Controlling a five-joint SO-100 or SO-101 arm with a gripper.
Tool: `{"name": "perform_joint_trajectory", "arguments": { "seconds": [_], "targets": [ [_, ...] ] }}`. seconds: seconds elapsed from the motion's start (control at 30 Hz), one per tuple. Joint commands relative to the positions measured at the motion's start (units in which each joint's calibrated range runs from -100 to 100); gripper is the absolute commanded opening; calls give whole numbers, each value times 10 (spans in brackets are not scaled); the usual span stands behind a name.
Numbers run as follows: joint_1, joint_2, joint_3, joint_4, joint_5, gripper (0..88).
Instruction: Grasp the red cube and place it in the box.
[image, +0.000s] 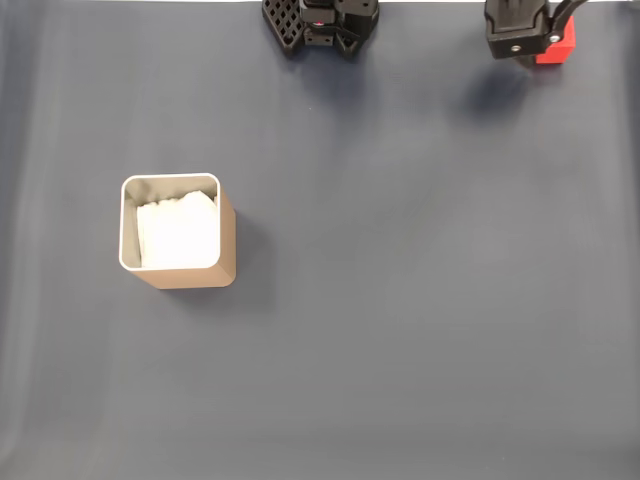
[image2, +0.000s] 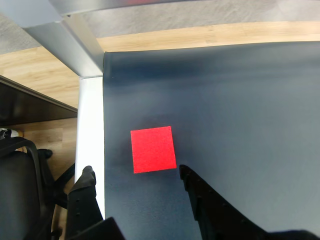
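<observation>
Pincer (image2: 135, 172) spreading wide and hanging just short of small bright red matte cube (image2: 153, 149), holding nothing. Resting near far corner of dark blue worktop (image2: 225, 110), well apart from tan square thin-walled box (image: 178, 232) with white paper lining. Likely handling as light, stiff, not fragile; gripping best across two opposite flat faces. Showing no readable writing or labels anywhere.

No readable text, label, brand, number or sign in either view. Red cube (image2: 153, 149) faces plain; box (image: 178, 233) walls and paper lining unmarked. Dark mat (image: 420, 300) and black gripper (image2: 135, 177) parts carry no legible lettering
</observation>
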Motion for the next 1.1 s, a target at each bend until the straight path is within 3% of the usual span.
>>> {"name": "perform_joint_trajectory", "arguments": {
  "seconds": [0.0,1.07],
  "targets": [
    [1,-22,2,-17,2,406],
    [27,21,-19,-63,25,411]
  ]
}}
